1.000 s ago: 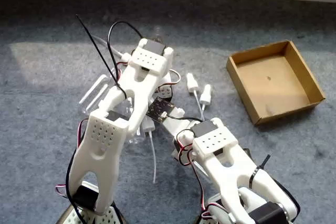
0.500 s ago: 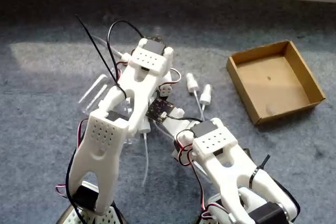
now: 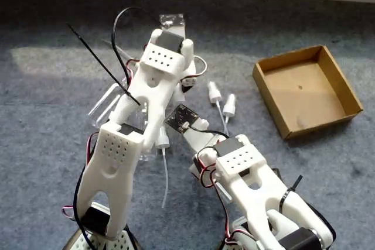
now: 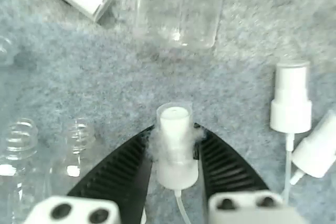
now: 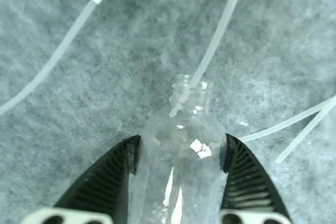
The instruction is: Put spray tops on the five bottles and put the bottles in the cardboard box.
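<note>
The tabletop [image 3: 53,162] is covered with a grey-blue, carpet-like fabric. A paler sunlit patch is seen across its left part, a darker band along the far edge, and a light strip of wall behind that.

The cardboard box [image 3: 310,98] is set open-side up on the right of the fabric, well apart from both arms.

The left hand [image 4: 176,129] is clamped on a white spray top [image 4: 176,158], whose thin tube runs towards the bottle in the right hand. Two more spray tops [image 4: 290,103] are laid just beside each other on the fabric, between the arms and the box.

The right hand [image 5: 181,140] is closed around a clear bottle [image 5: 185,106], with a finger pressed against each side. The end of a thin tube [image 5: 218,30] is seen at the bottle's open neck.

Further clear, open-necked bottles [image 3: 106,100] are laid side by side near the sunlit patch, to the left of the left arm.
</note>
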